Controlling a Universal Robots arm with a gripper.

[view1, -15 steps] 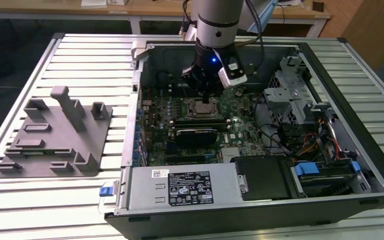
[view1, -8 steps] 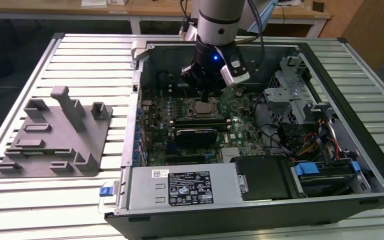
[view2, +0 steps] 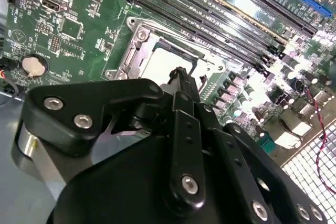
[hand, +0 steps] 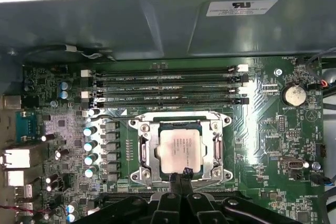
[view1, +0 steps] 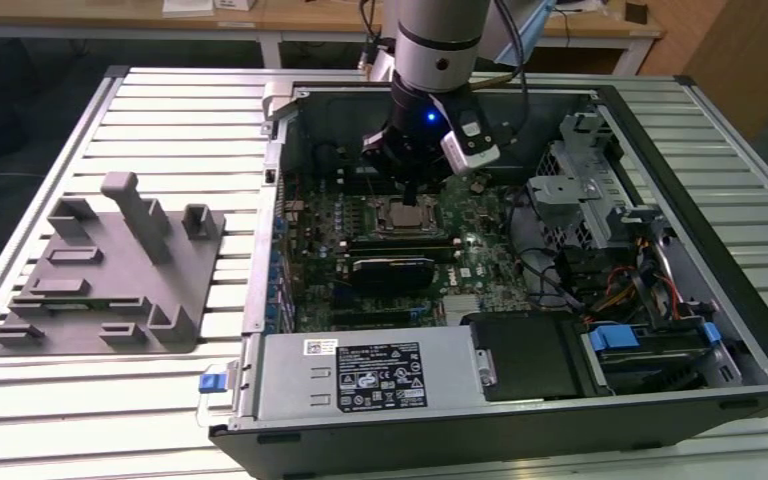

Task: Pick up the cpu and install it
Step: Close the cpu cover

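End effector [hand: 181,174] above seemingly socketed cpu [hand: 178,148]

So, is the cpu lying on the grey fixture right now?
No, in the first wrist view the cpu lies flat inside the socket frame on the motherboard.

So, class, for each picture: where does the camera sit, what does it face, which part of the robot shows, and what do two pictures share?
Exterior view: off the arm, looking down into the open computer case; the arm reaches in.
First wrist view: on the wrist, facing the motherboard squarely; the gripper shows its tips.
Second wrist view: on the wrist, looking obliquely past the gripper's black body.
Both wrist views share the cpu seated in its socket by the gripper tips.
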